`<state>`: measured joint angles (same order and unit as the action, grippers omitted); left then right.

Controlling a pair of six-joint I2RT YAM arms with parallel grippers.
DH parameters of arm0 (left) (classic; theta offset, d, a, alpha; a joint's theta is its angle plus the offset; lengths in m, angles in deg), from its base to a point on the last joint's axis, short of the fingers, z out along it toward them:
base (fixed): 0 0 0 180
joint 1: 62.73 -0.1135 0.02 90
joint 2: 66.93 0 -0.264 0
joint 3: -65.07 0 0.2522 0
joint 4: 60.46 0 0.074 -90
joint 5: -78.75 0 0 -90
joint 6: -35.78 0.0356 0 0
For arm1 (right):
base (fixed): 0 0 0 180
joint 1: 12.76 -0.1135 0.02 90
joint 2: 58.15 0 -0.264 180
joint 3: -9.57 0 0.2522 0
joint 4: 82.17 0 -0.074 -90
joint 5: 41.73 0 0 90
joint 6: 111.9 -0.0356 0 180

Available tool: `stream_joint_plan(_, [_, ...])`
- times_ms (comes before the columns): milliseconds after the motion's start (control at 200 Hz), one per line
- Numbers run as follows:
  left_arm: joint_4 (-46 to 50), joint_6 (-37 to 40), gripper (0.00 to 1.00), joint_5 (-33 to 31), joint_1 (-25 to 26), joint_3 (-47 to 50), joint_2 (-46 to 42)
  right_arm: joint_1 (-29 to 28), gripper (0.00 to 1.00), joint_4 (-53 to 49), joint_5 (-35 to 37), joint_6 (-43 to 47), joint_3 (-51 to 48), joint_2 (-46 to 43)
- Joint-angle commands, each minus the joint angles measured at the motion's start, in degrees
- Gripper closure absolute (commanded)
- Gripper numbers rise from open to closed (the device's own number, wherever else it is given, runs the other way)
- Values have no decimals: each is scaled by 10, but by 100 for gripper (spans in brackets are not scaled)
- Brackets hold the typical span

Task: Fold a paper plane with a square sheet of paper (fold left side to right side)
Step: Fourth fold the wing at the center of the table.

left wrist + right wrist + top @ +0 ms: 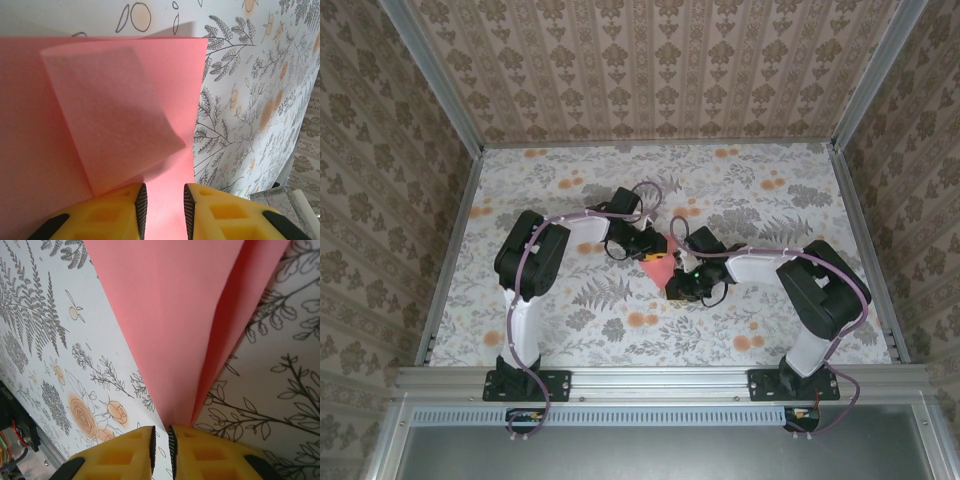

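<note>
The salmon-pink sheet of paper (658, 268) lies on the table between both grippers, partly folded and tapering to a point toward the right arm. In the left wrist view one flap (110, 120) lies folded over the flat layer (167, 175). My left gripper (164, 207) sits low over that flat layer, open, with bare paper showing in the gap and its left finger (115, 210) at the flap's edge. My right gripper (161, 442) stands at the paper's pointed tip (182, 417), its jaws a narrow slit apart with tablecloth showing between them. The tip ends under its right finger (200, 450).
The floral tablecloth (770, 200) is enclosed by patterned walls at the back and sides. A metal rail (660, 378) with the arm bases runs along the near edge. Both arms (535, 255) reach inward and crowd the middle of the table.
</note>
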<state>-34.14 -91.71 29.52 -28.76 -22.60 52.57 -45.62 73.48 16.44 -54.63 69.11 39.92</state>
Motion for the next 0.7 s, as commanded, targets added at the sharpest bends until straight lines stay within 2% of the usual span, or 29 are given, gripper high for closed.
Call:
stream_joint_plan(0, [40, 7, 70, -34, -4, 22, 13, -8, 83, -71, -10, 8, -23, -10])
stream_joint_plan(185, [40, 8, 71, -34, -3, 22, 10, 2, 90, -61, -25, 0, -8, -65])
stream_joint_plan(325, [40, 9, 70, -34, -3, 22, 9, 18, 91, -14, -43, -28, -4, -94])
stream_joint_plan(535, [36, 7, 70, -33, -2, 22, 9, 28, 94, 39, -6, -56, 32, -34])
stream_joint_plan(695, [38, 8, 70, -32, -2, 21, 10, 27, 95, 40, 13, -56, 66, 11])
